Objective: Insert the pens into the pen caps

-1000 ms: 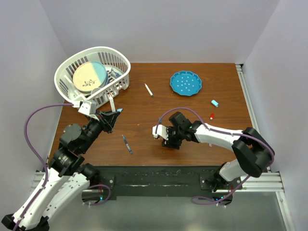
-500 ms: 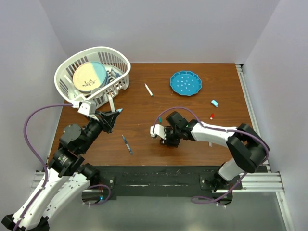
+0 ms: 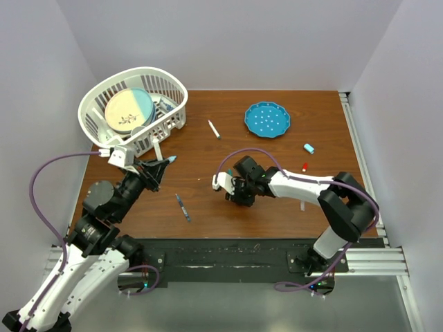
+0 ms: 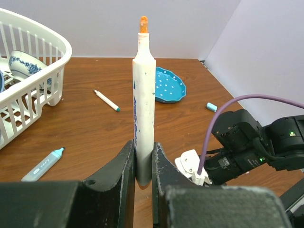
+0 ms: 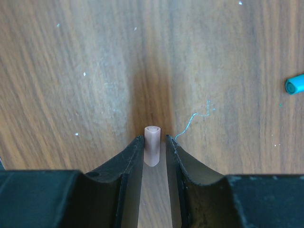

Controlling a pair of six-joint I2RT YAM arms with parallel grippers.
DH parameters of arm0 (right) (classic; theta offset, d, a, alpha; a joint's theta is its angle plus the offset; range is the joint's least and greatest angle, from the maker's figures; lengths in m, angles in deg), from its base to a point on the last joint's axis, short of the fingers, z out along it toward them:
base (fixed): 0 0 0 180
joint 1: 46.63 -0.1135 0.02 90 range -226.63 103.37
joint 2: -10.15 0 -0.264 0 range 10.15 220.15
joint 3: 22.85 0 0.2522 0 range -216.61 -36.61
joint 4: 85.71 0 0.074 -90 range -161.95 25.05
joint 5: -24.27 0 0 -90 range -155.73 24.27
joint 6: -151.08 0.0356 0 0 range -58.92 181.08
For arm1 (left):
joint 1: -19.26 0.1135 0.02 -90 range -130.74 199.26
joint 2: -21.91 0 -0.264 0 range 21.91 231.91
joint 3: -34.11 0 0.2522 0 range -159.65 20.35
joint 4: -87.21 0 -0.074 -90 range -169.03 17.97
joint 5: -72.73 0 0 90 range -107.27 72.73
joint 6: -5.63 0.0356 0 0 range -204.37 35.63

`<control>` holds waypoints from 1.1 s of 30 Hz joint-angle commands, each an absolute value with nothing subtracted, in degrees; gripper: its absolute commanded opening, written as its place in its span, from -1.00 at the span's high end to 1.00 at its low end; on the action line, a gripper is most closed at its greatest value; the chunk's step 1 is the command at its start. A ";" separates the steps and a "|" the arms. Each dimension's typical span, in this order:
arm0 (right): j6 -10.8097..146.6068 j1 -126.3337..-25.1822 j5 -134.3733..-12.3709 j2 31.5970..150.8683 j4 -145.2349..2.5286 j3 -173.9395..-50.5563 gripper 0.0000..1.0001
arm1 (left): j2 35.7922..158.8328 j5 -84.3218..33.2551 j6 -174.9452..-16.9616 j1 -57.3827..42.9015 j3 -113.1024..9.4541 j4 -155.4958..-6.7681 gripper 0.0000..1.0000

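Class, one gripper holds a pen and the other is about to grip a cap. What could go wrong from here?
1. The left gripper holds the orange-tipped pen near its bottom end, so the long free barrel may tilt when pressed against the pink cap.
2. The right gripper is about to pinch the pink cap by part of its length only; it may slip or twist out.

Wooden table point(image 3: 208, 104) — basket point(image 3: 135, 70), plate point(image 3: 267, 119), pens point(image 3: 214, 129), caps point(image 3: 309, 148)
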State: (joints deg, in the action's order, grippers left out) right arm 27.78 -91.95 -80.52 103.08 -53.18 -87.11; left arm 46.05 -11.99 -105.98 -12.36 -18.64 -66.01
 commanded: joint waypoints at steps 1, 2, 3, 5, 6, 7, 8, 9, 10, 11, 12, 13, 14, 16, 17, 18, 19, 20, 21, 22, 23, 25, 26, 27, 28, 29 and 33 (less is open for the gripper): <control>32.69 -92.16 -79.62 104.89 -50.68 -90.75 0.40 | 45.11 -10.33 -105.12 -12.21 -18.50 -66.46 1.00; 33.74 -92.16 -78.92 105.33 -49.98 -91.19 0.40 | 45.02 -10.15 -105.20 -12.21 -18.50 -66.37 1.00; 34.36 -92.16 -78.31 105.95 -48.50 -91.89 0.39 | 45.11 -10.15 -105.29 -12.21 -18.50 -66.37 1.00; 35.94 -92.16 -76.38 106.21 -47.08 -92.33 0.39 | 45.02 -10.15 -105.38 -12.21 -18.41 -66.37 1.00; 36.38 -92.16 -75.76 106.04 -46.73 -92.34 0.39 | 45.02 -10.07 -105.47 -12.21 -18.41 -66.37 1.00; 36.65 -92.25 -75.23 105.87 -46.29 -92.25 0.38 | 45.02 -10.07 -105.47 -12.21 -18.41 -66.55 1.00; 36.91 -92.16 -74.27 105.78 -45.33 -92.34 0.38 | 45.02 -10.07 -105.55 -12.21 -18.41 -66.46 1.00; 37.18 -92.16 -73.82 105.69 -45.06 -92.25 0.38 | 45.11 -10.07 -105.56 -12.21 -18.41 -66.55 1.00; 37.53 -92.16 -73.12 105.43 -44.97 -92.16 0.38 | 45.11 -10.15 -105.56 -12.21 -18.41 -66.55 1.00; 37.88 -92.16 -72.77 105.34 -45.05 -91.99 0.38 | 45.20 -10.24 -105.56 -12.21 -18.41 -66.55 1.00; 38.05 -92.25 -72.24 105.25 -45.23 -91.81 0.38 | 45.28 -10.33 -105.56 -12.21 -18.41 -66.55 1.00; 38.32 -92.16 -72.15 105.25 -45.49 -91.81 0.39 | 45.29 -10.33 -105.64 -12.21 -18.41 -66.63 1.00; 38.76 -92.16 -71.97 105.25 -46.02 -91.64 0.40 | 45.37 -10.42 -105.64 -12.21 -18.41 -66.64 1.00; 39.11 -92.25 -72.58 105.25 -46.37 -91.55 0.40 | 45.55 -10.59 -105.73 -12.21 -18.41 -66.64 1.00; 39.20 -92.33 -73.11 105.16 -46.89 -91.28 0.40 | 45.72 -10.77 -105.82 -12.21 -18.41 -66.72 1.00; 39.11 -92.51 -73.20 105.16 -47.16 -91.11 0.40 | 45.72 -10.94 -105.91 -12.21 -18.41 -66.64 1.00; 39.11 -92.60 -72.94 105.34 -47.42 -90.93 0.40 | 45.81 -11.12 -105.91 -12.21 -18.41 -66.64 1.00; 39.63 -92.95 -72.59 105.77 -47.69 -90.84 0.40 | 45.90 -11.12 -105.91 -12.21 -18.50 -66.55 1.00; 40.07 -93.12 -72.06 106.21 -47.69 -91.02 0.41 | 45.99 -11.12 -105.99 -12.21 -18.50 -66.72 1.00; 40.69 -93.30 -70.84 106.56 -47.60 -91.28 0.43 | 45.99 -11.21 -105.99 -12.21 -18.50 -66.64 1.00; 41.56 -93.74 -70.31 107.44 -47.43 -91.54 0.45 | 45.99 -11.21 -105.99 -12.21 -18.42 -66.64 1.00; 42.27 -94.09 -68.82 107.97 -47.34 -91.81 0.51 | 46.25 -11.38 -106.08 -12.21 -18.41 -66.72 1.00; 42.45 -94.35 -68.20 108.15 -47.17 -91.72 0.53 | 46.34 -11.04 -106.17 -12.21 -18.41 -66.64 1.00; 42.63 -94.53 -67.67 108.24 -47.08 -91.81 0.56 | 46.43 -10.42 -107.21 -12.21 -18.50 -66.11 1.00; 42.89 -94.44 -67.14 108.15 -47.08 -91.81 0.62 | 46.51 -9.89 -107.92 -12.21 -18.68 -65.76 1.00; 43.67 -94.53 -66.27 108.15 -46.99 -91.81 0.74 | 46.60 -9.89 -108.19 -12.21 -18.59 -65.76 1.00; 47.01 -94.53 -66.08 107.10 -47.95 -91.90 1.00 | 47.30 -13.92 -108.63 -12.21 -18.24 -65.85 1.00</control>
State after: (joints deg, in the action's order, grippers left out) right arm 42.87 -94.42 -69.06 106.20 -48.73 -91.68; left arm 46.42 -11.40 -107.31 -12.36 -18.40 -65.38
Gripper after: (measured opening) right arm 0.067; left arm 0.172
